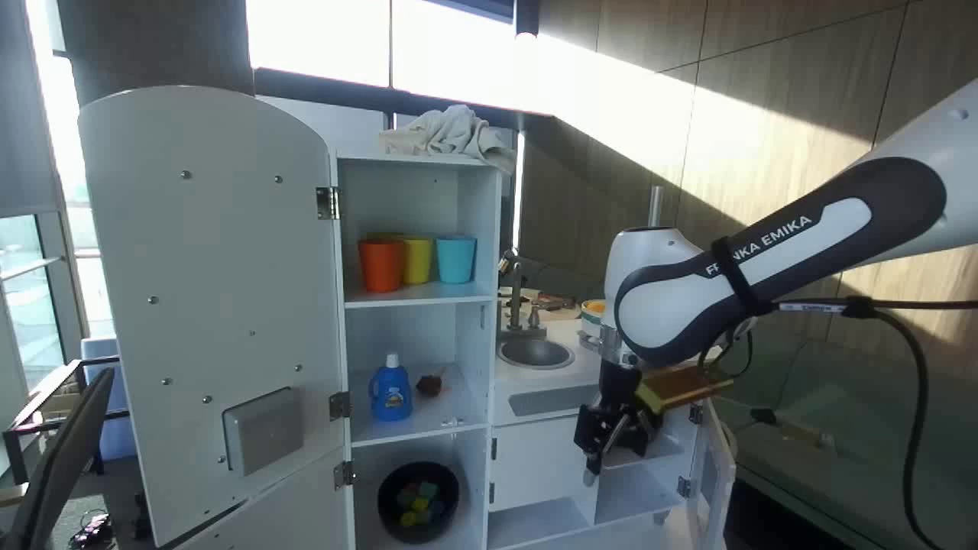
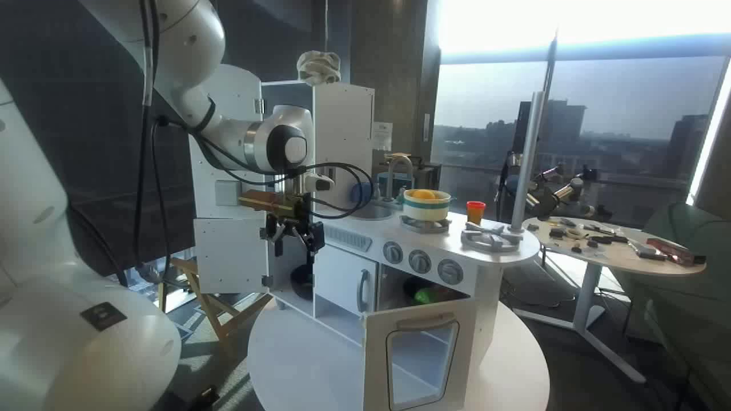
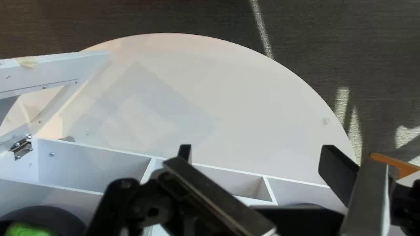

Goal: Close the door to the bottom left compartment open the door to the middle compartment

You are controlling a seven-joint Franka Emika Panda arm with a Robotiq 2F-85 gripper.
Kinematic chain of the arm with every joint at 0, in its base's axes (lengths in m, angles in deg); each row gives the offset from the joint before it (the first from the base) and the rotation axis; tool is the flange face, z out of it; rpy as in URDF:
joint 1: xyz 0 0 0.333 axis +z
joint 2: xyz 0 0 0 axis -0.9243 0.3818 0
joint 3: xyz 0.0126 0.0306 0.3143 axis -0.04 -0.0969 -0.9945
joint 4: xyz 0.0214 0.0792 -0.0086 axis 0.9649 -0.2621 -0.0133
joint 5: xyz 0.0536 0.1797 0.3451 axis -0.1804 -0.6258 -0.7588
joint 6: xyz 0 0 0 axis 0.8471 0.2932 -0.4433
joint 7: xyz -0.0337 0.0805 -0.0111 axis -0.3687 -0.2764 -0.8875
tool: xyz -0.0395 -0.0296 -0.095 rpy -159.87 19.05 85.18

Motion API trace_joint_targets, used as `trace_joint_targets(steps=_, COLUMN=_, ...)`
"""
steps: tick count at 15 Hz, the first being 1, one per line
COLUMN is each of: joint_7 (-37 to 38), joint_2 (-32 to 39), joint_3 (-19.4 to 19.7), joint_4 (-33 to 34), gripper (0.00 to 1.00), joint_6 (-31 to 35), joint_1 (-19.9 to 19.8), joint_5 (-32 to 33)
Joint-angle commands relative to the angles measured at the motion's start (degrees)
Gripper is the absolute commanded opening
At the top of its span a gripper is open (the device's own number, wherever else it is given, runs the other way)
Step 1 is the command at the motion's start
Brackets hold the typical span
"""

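White and round, the table [image 2: 297, 354] under the play kitchen [image 2: 488, 291] sits at six and seven o'clock in an exterior view; in the wrist view its rim curves from ten o'clock to past three, with dark floor [image 3: 328, 32] beyond it, streaked by sun at one and three. The gripper [image 3: 257, 160] has its fingers [image 3: 338, 173] spread wide and holds nothing; whether it touches the kitchen I cannot tell. Taking the gripper as the centre of the dial in an exterior view, the lower left door [image 2: 231, 257] is at nine o'clock, swung out from the tall cupboard [image 2: 345, 125]. The middle door [image 2: 340, 277], with its grey handle [image 2: 361, 290], is at four and looks closed. Between four and five a windowed door [image 2: 377, 365] stands open. On the counter [image 2: 448, 240] the sink [image 2: 377, 213] is at two, and a banded pot [image 2: 425, 211] and red-lidded tub [image 2: 475, 212] follow towards three. Cream cloth [image 1: 451, 134] lies on top of the cupboard in both exterior views. Out in the room, with an exterior view as the dial, a second round table [image 2: 611, 260] strewn with small items is just past three, and a window [image 2: 628, 85] onto distant buildings is at two. Wood-grained wall panels [image 1: 802, 99], crossed by a slanting band of sunlight, fill two o'clock in an exterior view
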Motion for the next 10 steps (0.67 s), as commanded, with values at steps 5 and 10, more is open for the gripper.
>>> trace_joint_targets(steps=5, joint_7=0.1, joint_2=0.0, joint_3=0.4, joint_4=0.8, gripper=1.0, joint_6=-0.1, joint_1=0.4, joint_5=0.1)
trace_joint_targets(steps=10, joint_7=-1.8, joint_2=5.9, joint_3=-1.9, joint_4=4.1, gripper=1.0, joint_6=2.3, joint_1=3.7, joint_5=0.0)
